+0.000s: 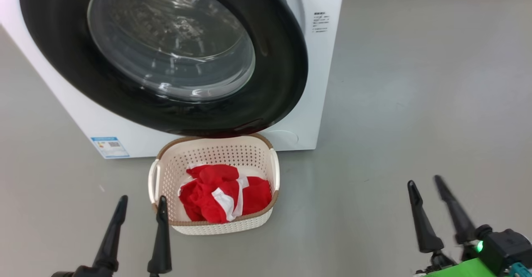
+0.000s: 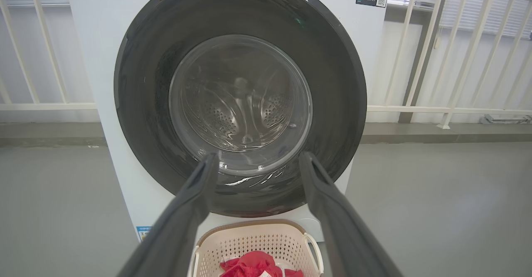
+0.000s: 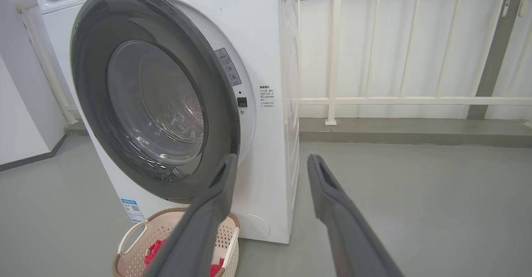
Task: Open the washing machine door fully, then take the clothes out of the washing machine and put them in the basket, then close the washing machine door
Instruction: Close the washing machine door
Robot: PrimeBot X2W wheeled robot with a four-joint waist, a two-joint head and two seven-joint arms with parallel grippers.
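The washing machine stands white ahead of me. Its round black door with the glass bowl window lies almost against the front. In the right wrist view the door stands slightly off at its right edge, where the latch recess shows. The cream basket sits on the floor right below the door, with the red and white clothes in it. My left gripper is open just left of the basket, holding nothing. My right gripper is open over bare floor, well right of the basket.
Grey floor spreads wide to the right of the machine. A white railing runs behind and beside the machine, with a low kerb under it. A white wall stands left of the machine. A blue label marks the machine's lower front.
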